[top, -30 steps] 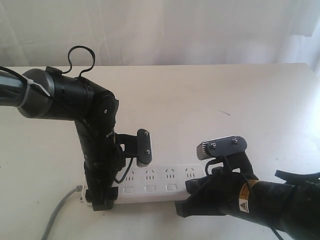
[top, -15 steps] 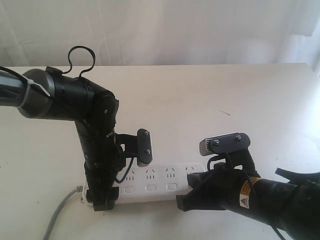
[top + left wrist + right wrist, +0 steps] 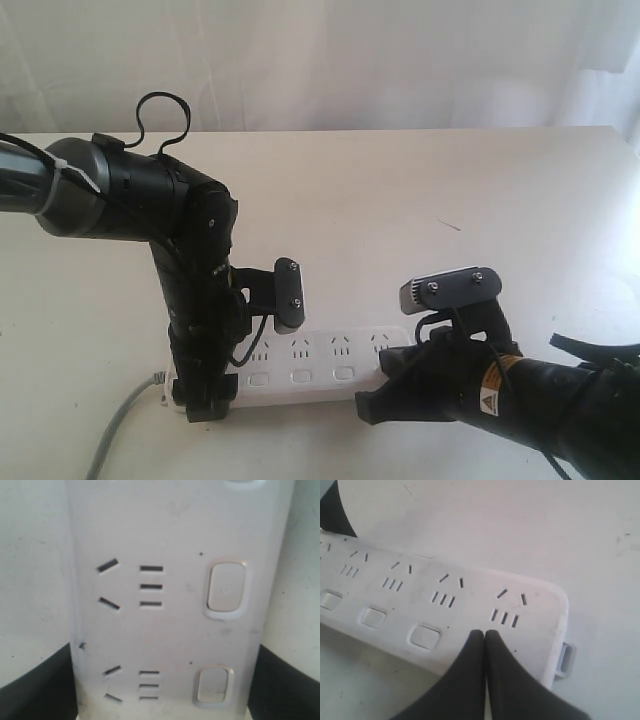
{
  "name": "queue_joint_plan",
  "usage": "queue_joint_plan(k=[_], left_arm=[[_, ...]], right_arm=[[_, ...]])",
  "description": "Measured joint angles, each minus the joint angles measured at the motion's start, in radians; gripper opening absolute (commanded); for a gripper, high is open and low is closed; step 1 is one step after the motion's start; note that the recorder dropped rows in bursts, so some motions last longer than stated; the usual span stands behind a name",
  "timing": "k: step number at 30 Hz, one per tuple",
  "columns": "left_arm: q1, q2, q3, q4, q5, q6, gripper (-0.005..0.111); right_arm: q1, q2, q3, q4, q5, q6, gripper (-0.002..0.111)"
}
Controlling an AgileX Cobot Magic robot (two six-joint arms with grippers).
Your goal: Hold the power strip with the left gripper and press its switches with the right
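Exterior view first: the power strip (image 3: pixel 310 365) lies flat on the desk (image 3: pixel 420 200), low in the picture, with its grey cord (image 3: pixel 115 435) trailing off the left end. The left end effector (image 3: pixel 203 398) comes straight down on that cord end, and the right end effector (image 3: pixel 385 385) sits over the opposite end, hiding the last switch. Left wrist view: its black fingers (image 3: pixel 35 690) sit against both long edges, so it's grasping the strip across its width, with two switches (image 3: pixel 226 589) in plain sight between them. Right wrist view: the jaws are clenched together with nothing in them, and the tips look planted on the strip just below the end socket group. I'd guess the last switch is under there, but it's hidden. Three other switches sit uncovered alongside. The strip looks like stiff, light, smooth plastic, so I reckon it'd skid when poked unless it's pinned. The long edges by the cord seem the sane place to hold, clear of the buttons.
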Motion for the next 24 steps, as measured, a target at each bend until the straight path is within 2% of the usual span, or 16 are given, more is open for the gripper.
queue_joint_plan(k=[11, 17, 24], left_arm=[[0.0, 0.0, 0.0, 0.0, 0.0, 0.0, 0.0], [0.0, 0.0, 0.0, 0.0, 0.0, 0.0, 0.0], [0.0, 0.0, 0.0, 0.0, 0.0, 0.0, 0.0]], right_arm=[[0.0, 0.017, -0.002, 0.018, 0.01, -0.008, 0.0], [0.0, 0.129, -0.017, 0.016, -0.139, -0.005, 0.0], [0.0, 0.114, -0.017, 0.01, -0.127, 0.008, 0.0]])
